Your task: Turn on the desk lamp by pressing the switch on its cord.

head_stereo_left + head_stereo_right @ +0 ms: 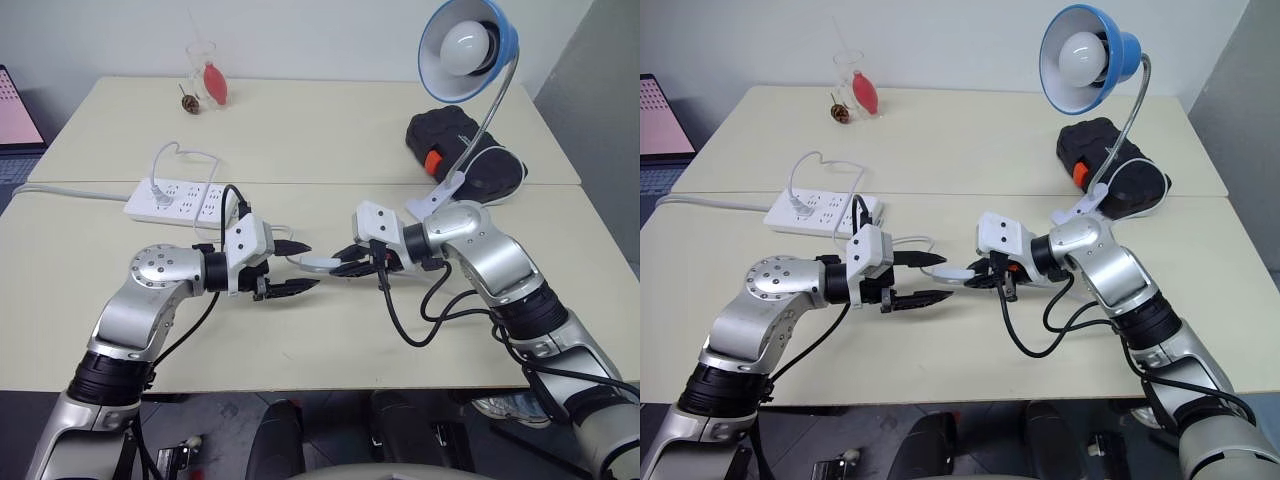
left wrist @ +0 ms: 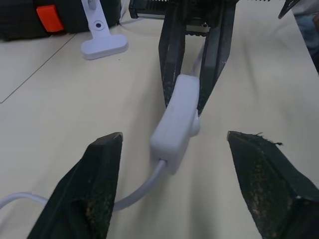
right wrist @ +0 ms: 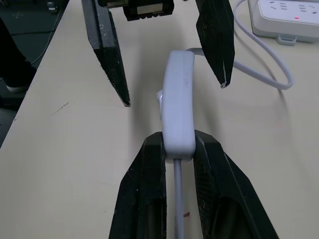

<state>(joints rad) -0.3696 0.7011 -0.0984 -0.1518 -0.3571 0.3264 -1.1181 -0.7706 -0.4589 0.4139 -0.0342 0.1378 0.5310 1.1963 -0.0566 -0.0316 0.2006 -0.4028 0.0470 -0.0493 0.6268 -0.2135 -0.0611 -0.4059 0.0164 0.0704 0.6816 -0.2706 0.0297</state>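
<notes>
The desk lamp (image 1: 468,45) stands at the back right on its white clamp base (image 1: 440,195), blue shade facing me; its bulb looks unlit. The white switch (image 1: 318,264) hangs just above the table's middle, with my right gripper (image 1: 345,262) shut on one end of it (image 3: 178,99). My left gripper (image 1: 303,267) faces it from the other side. Its two fingers (image 2: 99,189) stand open on either side of the switch's free end (image 2: 177,114), not touching it. The thin white cord (image 3: 264,59) curves from the switch toward the power strip.
A white power strip (image 1: 180,200) with a plug in it lies back left of the grippers. A black bag (image 1: 460,145) with an orange patch sits behind the lamp base. A glass (image 1: 205,70) holding something red stands at the far edge.
</notes>
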